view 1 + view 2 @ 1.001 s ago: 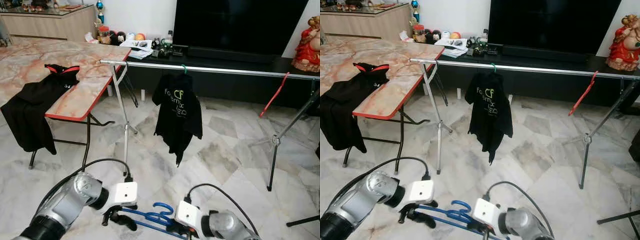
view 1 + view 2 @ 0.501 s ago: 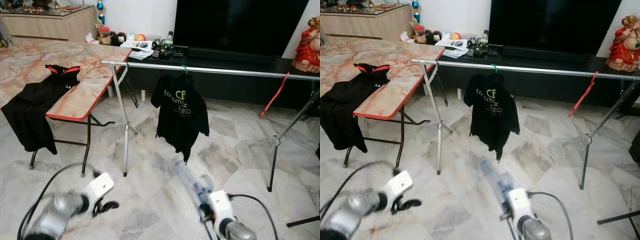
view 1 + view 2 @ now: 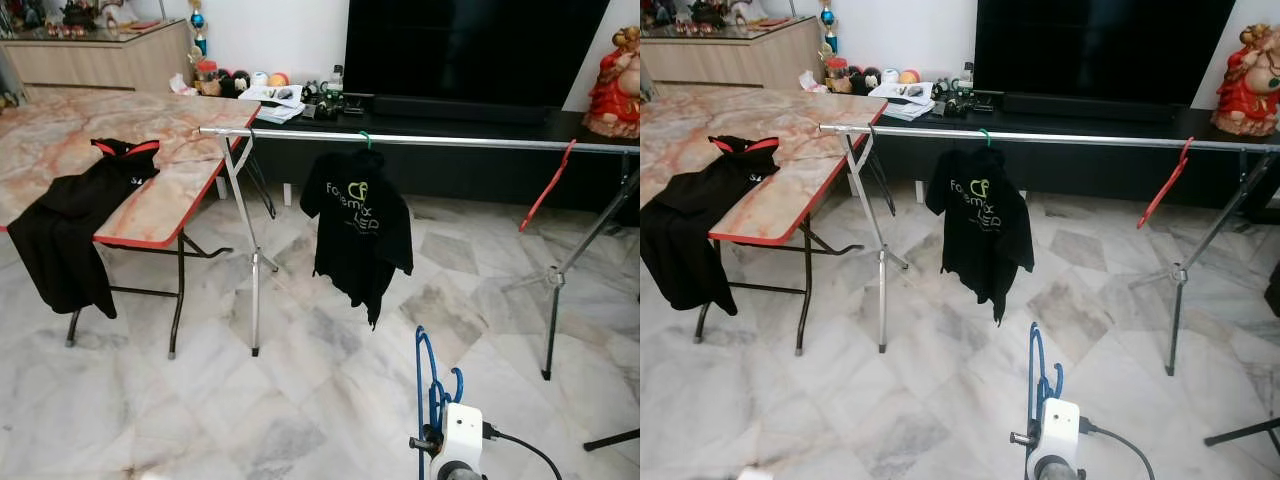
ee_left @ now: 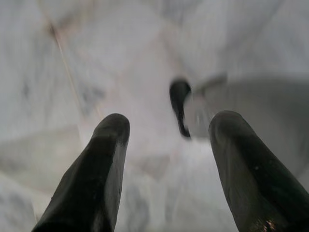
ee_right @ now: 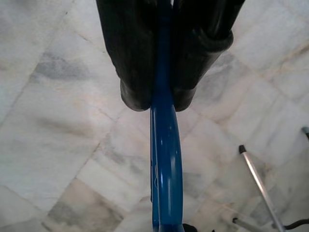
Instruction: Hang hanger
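Note:
A blue hanger [image 3: 428, 385] stands upright low in front of me, above my right wrist [image 3: 462, 445]. In the right wrist view my right gripper [image 5: 161, 99] is shut on the blue hanger's bar [image 5: 166, 164], over the marble floor. The silver rail [image 3: 430, 142] runs across ahead on tripod stands. A black T-shirt [image 3: 360, 225] hangs from it on a green hanger, and a red hanger [image 3: 548, 188] hangs further right. In the left wrist view my left gripper [image 4: 166, 128] is open and holds nothing, pointing at the floor.
A marble-topped folding table [image 3: 160, 200] with a black garment [image 3: 75, 225] draped over it stands at the left. One rail tripod [image 3: 250, 260] is near it, another [image 3: 555, 285] at the right. A black TV unit [image 3: 450, 110] lies behind the rail.
My left gripper has let go of the blue hanger and dropped out of the eye views. The right arm has swung the hanger from lying flat to standing upright, further right.

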